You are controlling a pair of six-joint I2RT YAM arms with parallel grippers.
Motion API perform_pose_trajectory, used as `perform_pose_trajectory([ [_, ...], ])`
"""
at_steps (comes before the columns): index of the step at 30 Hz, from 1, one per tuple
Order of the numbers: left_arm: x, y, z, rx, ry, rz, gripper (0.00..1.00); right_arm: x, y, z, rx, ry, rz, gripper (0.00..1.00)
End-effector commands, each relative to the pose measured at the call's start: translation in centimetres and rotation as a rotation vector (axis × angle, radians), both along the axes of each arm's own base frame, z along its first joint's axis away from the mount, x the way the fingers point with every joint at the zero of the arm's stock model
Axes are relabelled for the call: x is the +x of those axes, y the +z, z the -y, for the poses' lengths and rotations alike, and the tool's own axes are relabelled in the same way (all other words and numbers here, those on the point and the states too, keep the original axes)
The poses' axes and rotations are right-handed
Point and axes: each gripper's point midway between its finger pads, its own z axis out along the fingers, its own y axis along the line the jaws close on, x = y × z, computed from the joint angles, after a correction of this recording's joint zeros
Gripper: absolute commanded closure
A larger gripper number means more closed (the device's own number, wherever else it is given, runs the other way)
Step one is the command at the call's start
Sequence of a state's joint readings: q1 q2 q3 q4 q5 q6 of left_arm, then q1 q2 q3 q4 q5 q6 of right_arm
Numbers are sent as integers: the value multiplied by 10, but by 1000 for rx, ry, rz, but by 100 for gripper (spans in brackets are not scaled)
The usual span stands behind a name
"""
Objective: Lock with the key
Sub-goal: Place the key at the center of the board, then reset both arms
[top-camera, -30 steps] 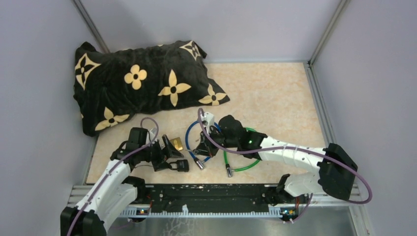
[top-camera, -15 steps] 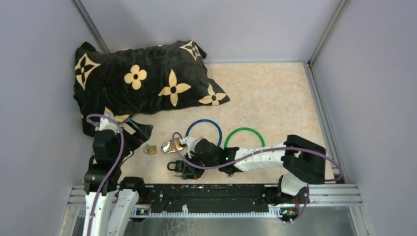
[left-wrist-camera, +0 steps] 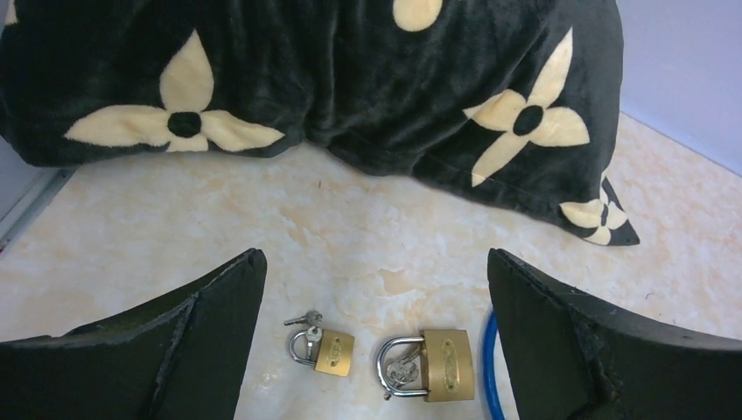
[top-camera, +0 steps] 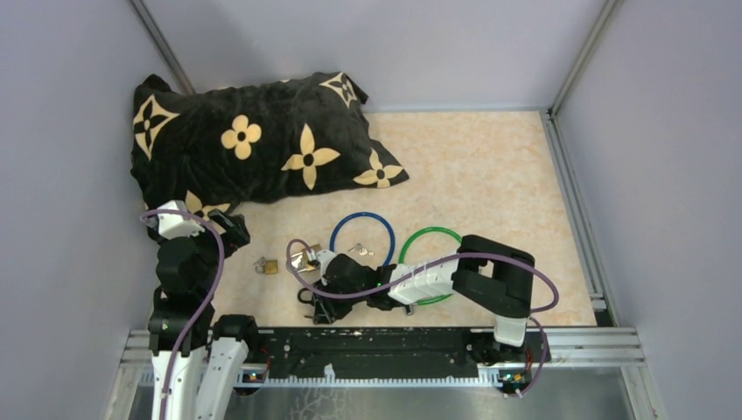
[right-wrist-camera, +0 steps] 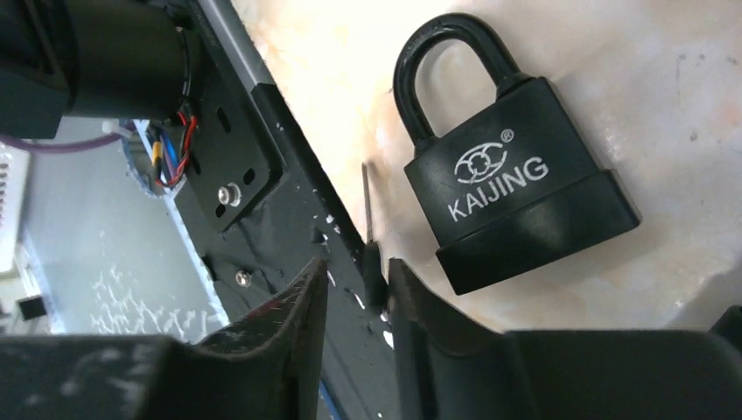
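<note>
A black padlock (right-wrist-camera: 512,188) marked KAIJING lies flat with its shackle closed, near the table's front edge. Beside it is a thin key (right-wrist-camera: 368,206) whose black head sits between the tips of my right gripper (right-wrist-camera: 357,269). The jaws stand slightly apart, and a gap shows between the key and the left finger. In the top view the right gripper (top-camera: 320,306) is low by the front rail. My left gripper (left-wrist-camera: 376,260) is wide open and empty, hovering back from a small brass padlock (left-wrist-camera: 325,350) and a larger brass padlock (left-wrist-camera: 435,366), both with keys on their shackles.
A black pillow (top-camera: 254,144) with cream flowers fills the back left, close to the left gripper (top-camera: 234,226). A blue ring (top-camera: 362,236) and a green ring (top-camera: 430,254) lie mid-table with loose keys (top-camera: 360,251). The black rail (top-camera: 376,346) runs along the near edge.
My left arm pulled back left toward the pillow and stayed wide open. My right arm swung from the rings down to the black padlock by the rail, and its jaws parted a little.
</note>
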State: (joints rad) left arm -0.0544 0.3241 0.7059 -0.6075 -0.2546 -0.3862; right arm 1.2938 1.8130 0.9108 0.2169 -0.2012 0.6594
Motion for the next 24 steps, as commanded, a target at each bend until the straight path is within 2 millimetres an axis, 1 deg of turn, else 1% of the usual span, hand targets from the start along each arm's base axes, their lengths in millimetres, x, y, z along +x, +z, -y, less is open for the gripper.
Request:
perform_pose_trajectory([
  [1, 0, 21, -5, 56, 3, 53, 1, 3, 39, -22, 97, -9, 25, 56],
  [2, 0, 22, -4, 59, -2, 56, 1, 5, 44, -20, 94, -16, 33, 40],
  [3, 1, 22, -4, 66, -6, 52, 1, 8, 51, -18, 88, -30, 49, 17],
  [4, 2, 22, -4, 75, -10, 50, 1, 11, 59, -15, 79, -39, 67, 6],
  [5, 4, 23, -4, 85, -12, 44, 1, 14, 69, -12, 69, -51, 86, 2],
  [7, 8, 23, -4, 113, -23, 31, 1, 21, 90, -2, 49, -76, 130, 2],
  [9, 14, 23, -2, 162, -58, 12, 1, 31, 118, 13, 36, -106, 200, 1],
  [10, 17, 22, 1, 198, -93, 1, 1, 38, 140, 27, 38, -137, 248, 2],
  [11, 22, 18, 7, 231, -145, -21, 1, 49, 155, 45, 20, -181, 298, 2],
  [13, 30, 3, 15, 278, -225, -96, 1, 75, 175, 88, -19, -285, 377, 2],
  [15, 38, -12, 17, 306, -267, -178, 1, 103, 185, 139, -45, -387, 406, 2],
  [17, 47, -25, 21, 336, -321, -254, 1, 135, 191, 197, -69, -528, 428, 2],
  [18, 52, -31, 25, 346, -363, -282, 1, 148, 192, 229, -87, -609, 450, 2],
  [19, 57, -36, 27, 355, -384, -309, 1, 162, 191, 263, -118, -704, 477, 2],
  [20, 62, -40, 31, 352, -414, -320, 1, 173, 184, 298, -169, -802, 501, 2],
  [21, 67, -44, 34, 350, -432, -324, 1, 183, 187, 332, -199, -907, 534, 2],
  [22, 72, -48, 35, 348, -437, -322, 1, 189, 182, 361, -241, -990, 550, 2],
  [23, 77, -51, 35, 349, -433, -313, 1, 193, 172, 392, -284, -1081, 546, 2],
  [24, 82, -55, 35, 351, -429, -302, 1, 196, 166, 411, -304, -1134, 545, 2],
])
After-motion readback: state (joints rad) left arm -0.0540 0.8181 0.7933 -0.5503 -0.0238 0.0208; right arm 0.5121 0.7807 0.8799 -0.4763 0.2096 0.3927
